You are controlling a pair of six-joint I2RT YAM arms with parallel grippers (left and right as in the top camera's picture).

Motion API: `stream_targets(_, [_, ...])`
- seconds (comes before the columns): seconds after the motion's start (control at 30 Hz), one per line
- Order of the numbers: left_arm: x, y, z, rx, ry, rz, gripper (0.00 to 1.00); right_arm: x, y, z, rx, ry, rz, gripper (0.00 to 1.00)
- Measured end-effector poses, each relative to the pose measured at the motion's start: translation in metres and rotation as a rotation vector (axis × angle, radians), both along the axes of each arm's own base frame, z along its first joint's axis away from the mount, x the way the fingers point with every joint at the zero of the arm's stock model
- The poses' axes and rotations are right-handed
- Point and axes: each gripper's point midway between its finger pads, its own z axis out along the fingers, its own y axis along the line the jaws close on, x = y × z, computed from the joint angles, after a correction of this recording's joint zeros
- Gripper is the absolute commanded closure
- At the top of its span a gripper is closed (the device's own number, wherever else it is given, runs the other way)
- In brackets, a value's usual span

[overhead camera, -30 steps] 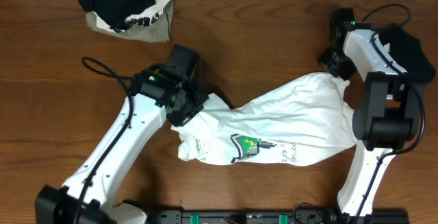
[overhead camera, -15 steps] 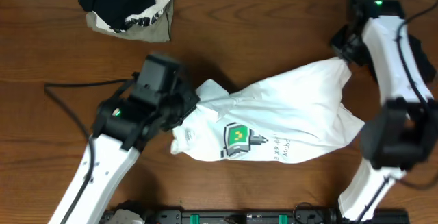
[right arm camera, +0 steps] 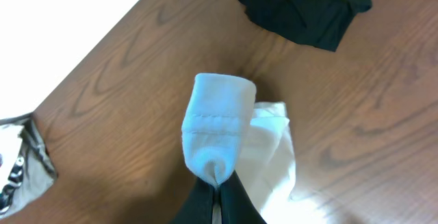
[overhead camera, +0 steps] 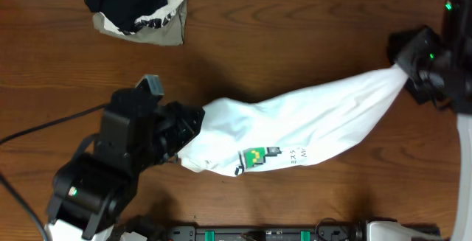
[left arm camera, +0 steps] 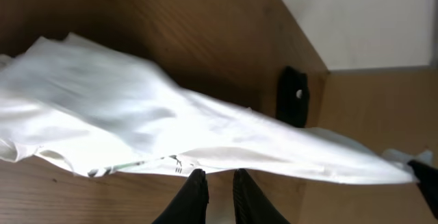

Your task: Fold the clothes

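A white T-shirt point(overhead camera: 310, 123) with a small green and yellow print hangs in a long band from my right gripper. My left gripper point(overhead camera: 193, 123) is empty, near its left end; in the left wrist view the fingers point(left arm camera: 217, 176) are nearly together at the edge of the shirt point(left arm camera: 137, 107). My right gripper point(overhead camera: 404, 63) is shut on the right end; in the right wrist view the fingers point(right arm camera: 217, 183) pinch a bunched fold of the shirt point(right arm camera: 215, 125). Both arms are raised above the wooden table point(overhead camera: 295, 35).
A pile of black and beige clothes point(overhead camera: 136, 5) lies at the table's back left. A black garment point(right arm camera: 308, 5) lies near the right arm's side. A black object point(left arm camera: 293, 97) stands at the table's far edge in the left wrist view.
Both arms have lifted and pulled apart, the left toward the front left, the right toward the right. The crumpled shirt is now drawn out into a long band.
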Motion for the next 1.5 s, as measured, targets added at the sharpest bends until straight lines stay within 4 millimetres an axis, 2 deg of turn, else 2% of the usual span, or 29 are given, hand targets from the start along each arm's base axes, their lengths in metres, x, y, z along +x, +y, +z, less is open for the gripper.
stream_targets(0.1, [-0.005, 0.002, 0.004, -0.007, -0.012, -0.002, 0.83, -0.014, 0.0, 0.007, -0.004, -0.013, 0.007, 0.98])
stream_targets(0.3, [-0.019, 0.004, -0.013, 0.02, 0.08, -0.016, 0.28, -0.019, 0.0, 0.007, -0.011, -0.005, 0.016, 0.99])
stream_targets(0.43, [-0.017, -0.006, -0.026, 0.014, 0.153, -0.052, 0.12, -0.017, 0.001, 0.006, -0.01, 0.001, 0.022, 0.98])
stream_targets(0.57, [-0.01, -0.021, -0.057, 0.033, 0.287, -0.087, 0.11, -0.014, 0.003, 0.003, -0.003, 0.012, 0.031, 0.98])
stream_targets(0.77, [0.006, -0.05, -0.126, 0.1, 0.546, -0.105, 0.11, -0.01, 0.003, -0.002, -0.001, 0.029, 0.033, 0.98])
stream_targets(1.0, [0.029, -0.066, -0.181, 0.134, 0.677, -0.088, 0.11, -0.009, 0.003, -0.003, -0.007, 0.031, 0.043, 0.98])
stream_targets(1.13, [0.039, -0.077, -0.206, 0.126, 0.713, -0.105, 0.11, -0.008, 0.003, -0.002, -0.014, 0.03, 0.052, 0.98])
stream_targets(1.33, [0.038, -0.085, -0.236, 0.126, 0.802, -0.124, 0.11, -0.008, 0.003, -0.002, -0.024, 0.03, 0.066, 0.98])
stream_targets(1.5, [0.031, -0.091, -0.246, 0.123, 0.843, -0.161, 0.11, -0.008, 0.003, -0.002, -0.027, 0.03, 0.07, 0.99])
